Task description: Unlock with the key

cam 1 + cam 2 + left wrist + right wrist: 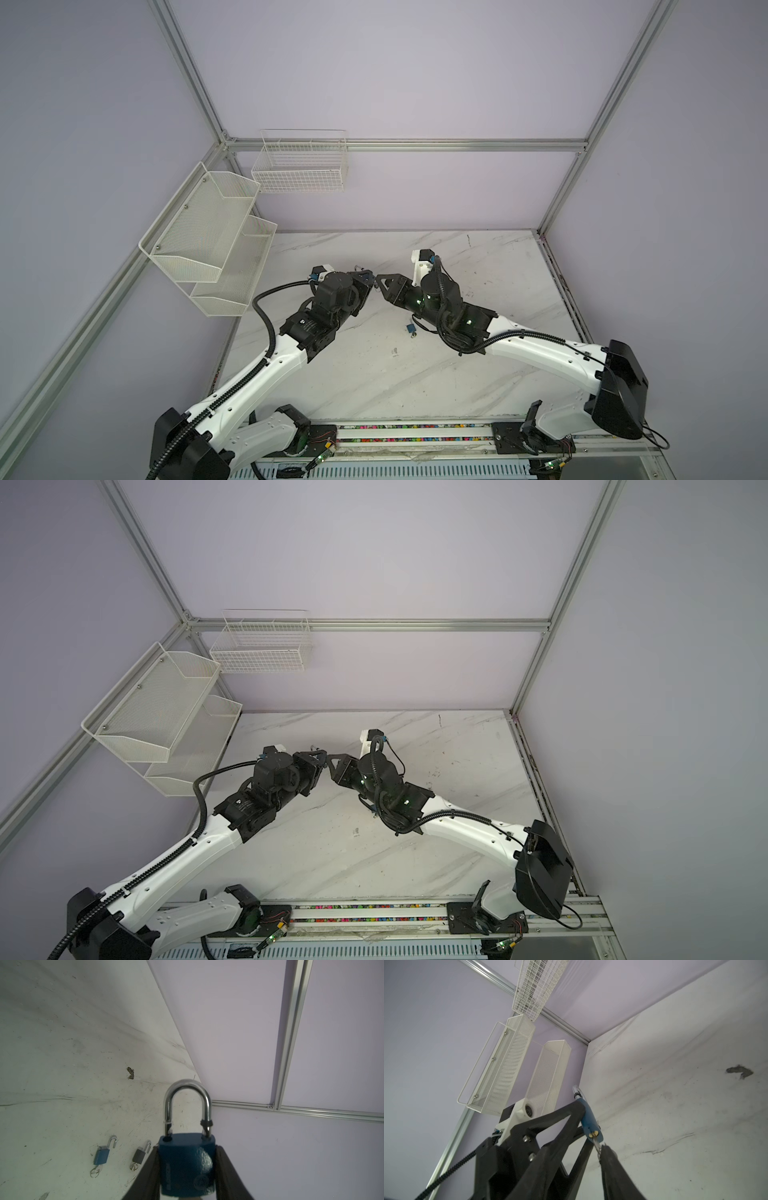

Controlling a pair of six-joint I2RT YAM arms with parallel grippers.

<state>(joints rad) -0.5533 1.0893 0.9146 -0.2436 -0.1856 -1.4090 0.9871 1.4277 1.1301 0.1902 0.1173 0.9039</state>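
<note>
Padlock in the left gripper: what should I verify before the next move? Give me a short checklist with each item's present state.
1. Hold: left gripper clamped on the padlock body: ok.
2. Insertion: key sits in the keyhole: ok.
3. Release: shackle short leg looks lifted out of its hole: ok.
4. Let-go: right gripper jaws apart, but one finger looks to touch the key: not ok.
5. Clutter: two spare padlocks lie open on the table, away from the jaws: ok.
</note>
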